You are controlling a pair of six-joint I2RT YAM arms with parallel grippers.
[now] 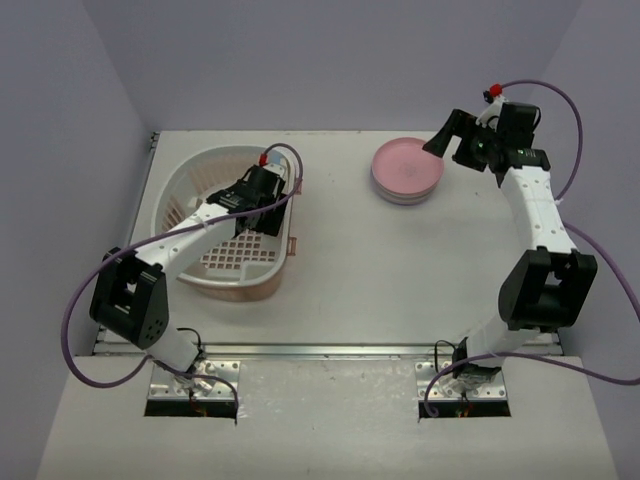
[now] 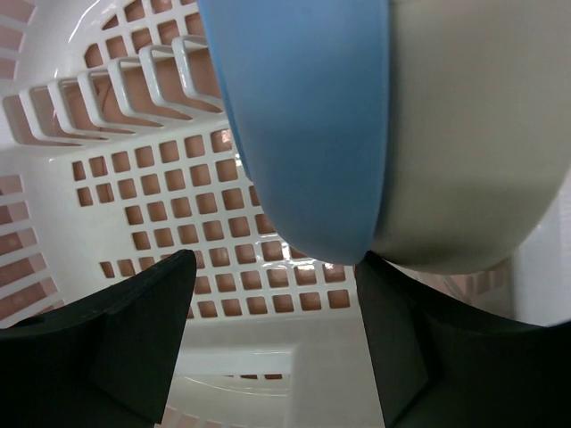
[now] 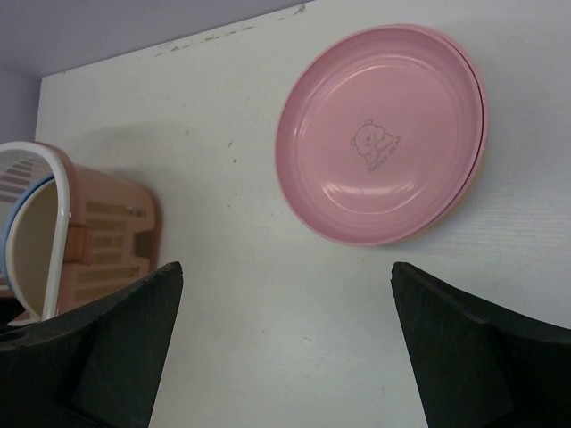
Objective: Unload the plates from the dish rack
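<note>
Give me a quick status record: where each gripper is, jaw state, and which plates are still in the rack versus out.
left gripper: open, inside the dish rack, facing the two standing plates, gripping nothing
right gripper: open, empty, over the table near the pink plate
in rack: blue plate and cream plate, upright, side by side
unloaded: pink plate, face up atop lower plates on the table

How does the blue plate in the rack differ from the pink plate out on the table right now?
The blue plate stands on edge in the dish rack beside a cream plate; the pink plate lies flat, face up, on the table atop another plate. The blue plate is not yet unloaded and sits ahead of the open left gripper; the pink plate is already out. Both are round, shallow and ungripped.
</note>
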